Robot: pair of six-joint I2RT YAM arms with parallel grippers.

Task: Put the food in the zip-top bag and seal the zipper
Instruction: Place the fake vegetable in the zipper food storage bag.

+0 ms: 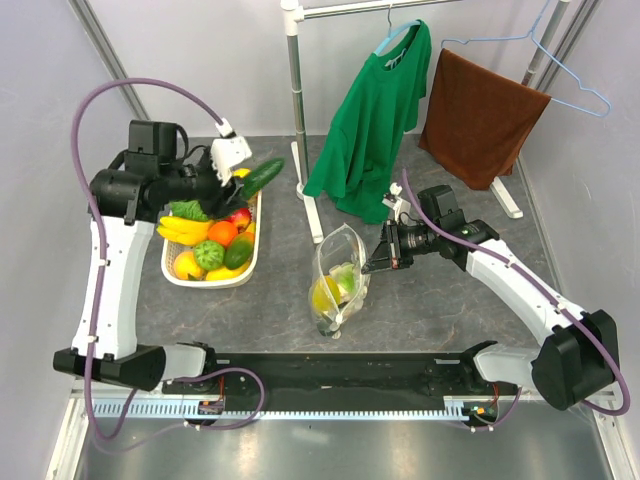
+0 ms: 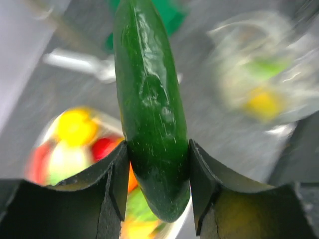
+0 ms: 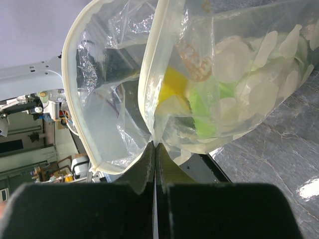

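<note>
the left jaws are closed on a dark green cucumber (image 2: 149, 99), gripping it near its lower end, and hold it above the far rim of the white tray (image 1: 205, 283); the rest of the food sits heaped in that tray (bananas, an orange, a red piece and leafy greens can be made out); the right jaws are pressed together with a fold of the zip-top bag (image 1: 341, 262) pinched between them, holding its mouth up and open near the middle of the bench (image 1: 450, 310); a yellow piece (image 3: 172, 84) and something pale green already lie inside.

the likely trouble is the cucumber's length; gripped so low, most of it stands clear of the jaws and could pivot or slide if it bumps anything; the bag is held on one side only, so its mouth is a narrow slack loop, and a long piece catching the zipper (image 3: 143, 79) could fold the rim shut, tip the bag or tug the film out of the pinch; if an end is left poking out, the seal will probably not close.

the bench is dark grey with a faint stone pattern; the walls are pale lilac; behind stands a white rack (image 1: 294, 100) with a green shirt (image 1: 375, 120), and a brown towel (image 1: 480, 115) on a blue hanger (image 1: 575, 90).
</note>
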